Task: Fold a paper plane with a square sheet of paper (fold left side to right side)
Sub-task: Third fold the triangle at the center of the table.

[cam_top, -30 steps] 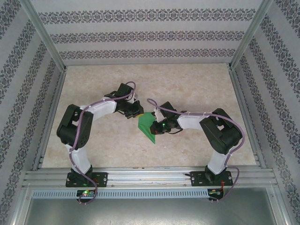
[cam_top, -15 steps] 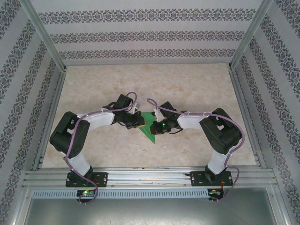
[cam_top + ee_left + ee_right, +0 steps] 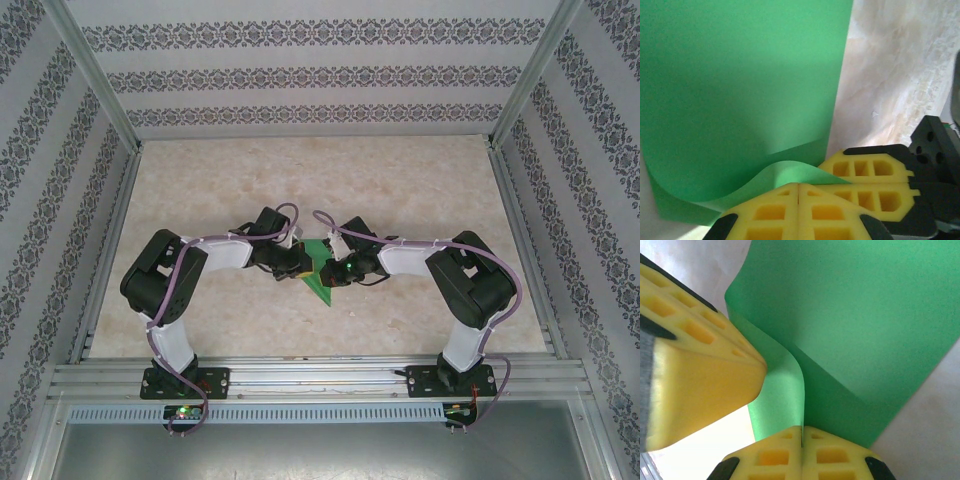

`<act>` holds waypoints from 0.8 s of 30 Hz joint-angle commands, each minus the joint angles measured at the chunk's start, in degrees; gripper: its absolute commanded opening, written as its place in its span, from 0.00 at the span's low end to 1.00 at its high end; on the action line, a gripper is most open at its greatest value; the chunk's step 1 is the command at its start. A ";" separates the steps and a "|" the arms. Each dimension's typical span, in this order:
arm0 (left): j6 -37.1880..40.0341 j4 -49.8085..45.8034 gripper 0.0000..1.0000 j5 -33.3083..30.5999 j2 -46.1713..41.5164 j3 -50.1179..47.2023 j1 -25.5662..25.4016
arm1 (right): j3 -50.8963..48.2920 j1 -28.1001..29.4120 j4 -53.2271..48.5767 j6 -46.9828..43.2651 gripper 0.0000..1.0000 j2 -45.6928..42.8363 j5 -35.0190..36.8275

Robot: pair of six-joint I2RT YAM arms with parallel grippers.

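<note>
Top external: folded paper (image 3: 318, 283) tip points nearward.

A beige marbled tabletop (image 3: 400, 180) lies under the left pincer (image 3: 294, 262) and the right pincer (image 3: 327, 270) and spreads out on every side of them; in the left wrist view its mottled surface shows just past the right pincer. 3 striped walls (image 3: 300, 75) with grey ornamental bands stand well beyond and to both sides of the pincers, with 2 aluminium posts (image 3: 95, 75) slanting at the far corners. Nearer than the pincers run aluminium rails (image 3: 320, 380), then a slotted strip (image 3: 320, 412) and a grey metal sheet (image 3: 320, 450).
</note>
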 commanded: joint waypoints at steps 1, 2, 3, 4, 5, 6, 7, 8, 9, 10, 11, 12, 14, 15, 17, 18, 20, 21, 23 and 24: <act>-0.35 1.07 0.04 -0.71 0.95 -1.41 -0.80 | -0.60 0.52 -5.01 -1.03 0.00 3.06 3.26; -0.46 1.05 0.05 -0.97 0.95 -1.66 -0.80 | -0.60 0.49 -5.05 -1.13 0.00 3.02 3.26; -0.49 0.98 0.04 -1.20 1.04 -1.77 -0.85 | -0.60 0.51 -5.15 -1.16 0.00 3.06 3.26; -0.59 1.03 0.04 -1.46 0.96 -2.01 -0.80 | -0.52 0.51 -5.24 -1.20 0.00 3.15 3.34; -0.67 0.87 0.04 -1.76 0.90 -2.19 -0.82 | -0.45 0.51 -5.31 -1.21 0.00 3.15 3.35; -0.73 0.87 0.04 -2.07 0.85 -2.35 -0.83 | -0.43 0.53 -5.40 -1.21 0.00 3.23 3.35; -0.77 0.79 0.04 -2.33 0.74 -2.45 -0.81 | -0.34 0.46 -5.48 -1.33 0.00 3.17 3.38; -0.82 0.76 0.04 -2.54 0.73 -2.62 -0.78 | -0.25 0.48 -5.51 -1.30 0.00 3.19 3.43; -0.82 0.72 0.04 -2.73 0.69 -2.75 -0.80 | -0.19 0.53 -5.57 -1.34 0.00 3.32 3.48; -0.80 0.78 0.04 -2.98 0.57 -2.92 -0.80 | -0.16 0.47 -5.66 -1.31 0.00 3.31 3.57; -0.82 0.66 0.04 -3.13 0.48 -3.06 -0.78 | -0.08 0.49 -5.77 -1.34 0.00 3.36 3.52; -0.90 0.60 0.04 -3.39 0.45 -3.18 -0.82 | 0.01 0.51 -5.89 -1.30 0.00 3.40 3.67; -0.85 0.42 0.04 -3.79 0.51 -3.49 -0.80 | 0.09 0.42 -5.95 -1.32 0.00 3.50 3.68; -0.83 0.37 0.04 -3.96 0.52 -3.65 -0.85 | 0.18 0.41 -6.03 -1.36 0.00 3.45 3.65; -1.00 0.30 0.04 -4.31 0.71 -3.93 -0.83 | 0.35 0.37 -5.95 -1.05 0.01 3.26 3.52; -1.13 0.43 0.04 -4.41 0.84 -3.99 -0.80 | 0.44 0.24 -5.95 -0.90 0.03 3.13 3.36; -1.33 0.40 0.04 -4.45 1.03 -4.21 -0.79 | 0.76 0.00 -5.76 -0.46 0.06 2.51 3.01; -1.34 0.45 0.04 -4.58 1.09 -4.24 -0.78 | 0.96 -0.23 -5.68 -0.26 0.07 2.17 2.84; -1.40 0.39 0.04 -4.65 1.27 -4.38 -0.81 | 1.48 -0.65 -5.71 0.22 0.10 1.19 2.48; -1.35 0.45 0.03 -4.67 1.38 -4.39 -0.78 | 1.80 -0.90 -5.66 0.42 0.12 0.66 2.25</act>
